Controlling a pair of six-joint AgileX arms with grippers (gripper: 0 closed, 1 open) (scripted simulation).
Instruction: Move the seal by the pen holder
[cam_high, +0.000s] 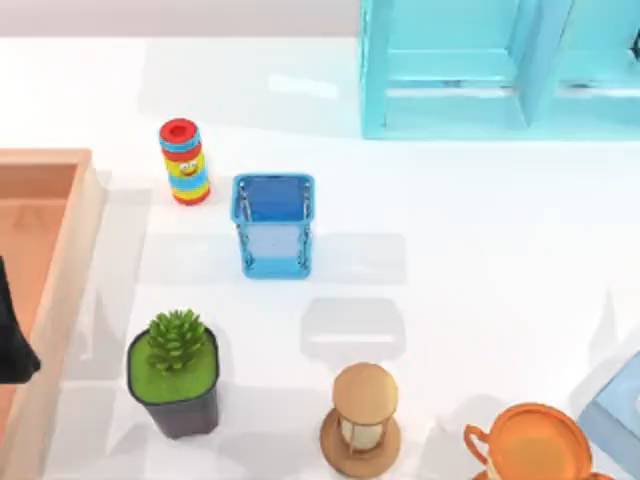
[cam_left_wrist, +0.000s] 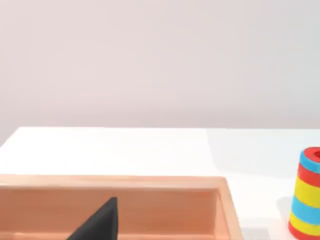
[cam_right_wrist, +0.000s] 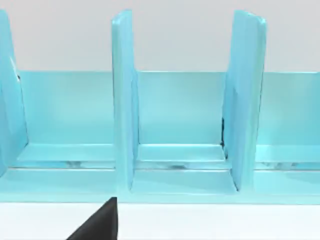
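We see the pen holder (cam_high: 273, 225) upright mid-worktop, mouth up, its mesh floor visible inside. A striped cylinder (cam_high: 184, 162) stands just beside it toward the back left, with a potted plant (cam_high: 175, 372) and an hourglass (cam_high: 362, 420) nearer us. The left gripper (cam_left_wrist: 100, 222) hangs over the wooden tray (cam_high: 62, 250) and the right gripper (cam_right_wrist: 100, 222) faces the blue shelf (cam_right_wrist: 180, 120); we cannot tell either's grip.
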